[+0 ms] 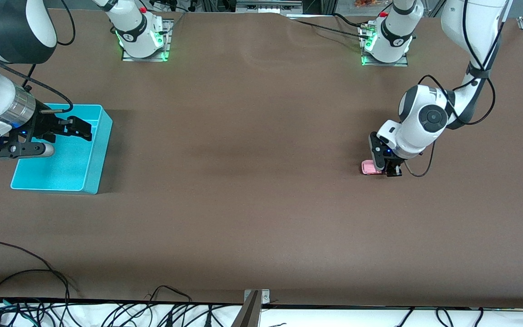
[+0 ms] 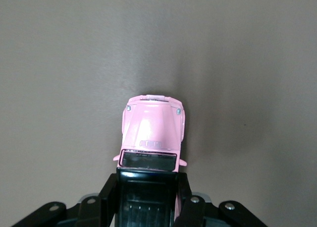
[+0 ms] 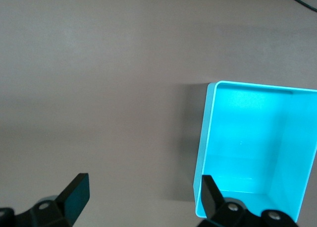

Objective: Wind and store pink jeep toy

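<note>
Left gripper (image 2: 147,199) pinches boxy glossy pink jeep toy (image 2: 152,133); right gripper (image 3: 141,197) gapes.

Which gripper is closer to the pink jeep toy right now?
Left. The left gripper is shut on the pink jeep toy down at the table. The right gripper hangs open over the turquoise bin, at the right arm's end of the table.

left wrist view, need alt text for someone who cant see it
The left gripper is shut on the black roof end of the pink jeep toy, whose pink hood points away from the camera. Around it lies the plain brown table.
</note>
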{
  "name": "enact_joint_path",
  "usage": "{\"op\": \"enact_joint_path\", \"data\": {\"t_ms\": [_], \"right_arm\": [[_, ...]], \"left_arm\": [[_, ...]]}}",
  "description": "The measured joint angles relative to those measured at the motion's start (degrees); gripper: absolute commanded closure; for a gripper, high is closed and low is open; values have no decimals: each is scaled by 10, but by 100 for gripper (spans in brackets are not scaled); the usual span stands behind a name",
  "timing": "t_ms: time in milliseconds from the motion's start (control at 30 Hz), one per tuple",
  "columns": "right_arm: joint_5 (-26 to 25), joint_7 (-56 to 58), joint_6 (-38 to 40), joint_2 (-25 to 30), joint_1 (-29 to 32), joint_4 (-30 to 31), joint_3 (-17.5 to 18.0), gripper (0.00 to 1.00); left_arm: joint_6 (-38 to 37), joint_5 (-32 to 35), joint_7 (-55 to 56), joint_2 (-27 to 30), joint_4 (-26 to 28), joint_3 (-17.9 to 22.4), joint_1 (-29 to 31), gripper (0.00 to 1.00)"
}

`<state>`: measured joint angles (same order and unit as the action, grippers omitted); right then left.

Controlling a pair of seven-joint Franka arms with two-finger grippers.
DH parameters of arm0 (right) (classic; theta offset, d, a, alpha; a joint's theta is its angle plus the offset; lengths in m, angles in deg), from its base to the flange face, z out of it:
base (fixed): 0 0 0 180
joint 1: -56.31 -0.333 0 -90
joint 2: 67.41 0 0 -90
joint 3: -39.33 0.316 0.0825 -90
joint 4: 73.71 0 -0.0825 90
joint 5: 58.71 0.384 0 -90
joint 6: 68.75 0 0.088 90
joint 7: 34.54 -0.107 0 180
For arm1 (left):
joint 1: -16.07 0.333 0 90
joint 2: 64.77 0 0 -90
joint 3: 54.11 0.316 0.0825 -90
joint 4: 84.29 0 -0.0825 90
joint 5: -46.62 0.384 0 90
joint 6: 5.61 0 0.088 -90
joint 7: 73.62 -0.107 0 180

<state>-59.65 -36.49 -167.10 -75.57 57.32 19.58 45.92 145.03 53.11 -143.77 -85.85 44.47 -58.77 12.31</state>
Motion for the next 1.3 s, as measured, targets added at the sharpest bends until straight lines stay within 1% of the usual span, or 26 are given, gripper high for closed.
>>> {"op": "enact_joint_path", "data": {"t_ms": [367,667,1001,1201,1301], "right_arm": [[0,0,0,0,0,0,0,0],[0,0,0,0,0,0,0,0],[0,0,0,-1,0,0,0,0],[0,0,0,-1,0,0,0,0],[0,0,0,-1,0,0,0,0]], "left_arm": [[-2,1,-36,-8,-5,1,10,100],[-1,1,-55,-8,-5,4,36,100],[0,5,-77,-8,-6,42,47,100],[2,36,-85,-10,-6,72,51,100],[3,39,-91,-11,-7,82,53,100]]}}
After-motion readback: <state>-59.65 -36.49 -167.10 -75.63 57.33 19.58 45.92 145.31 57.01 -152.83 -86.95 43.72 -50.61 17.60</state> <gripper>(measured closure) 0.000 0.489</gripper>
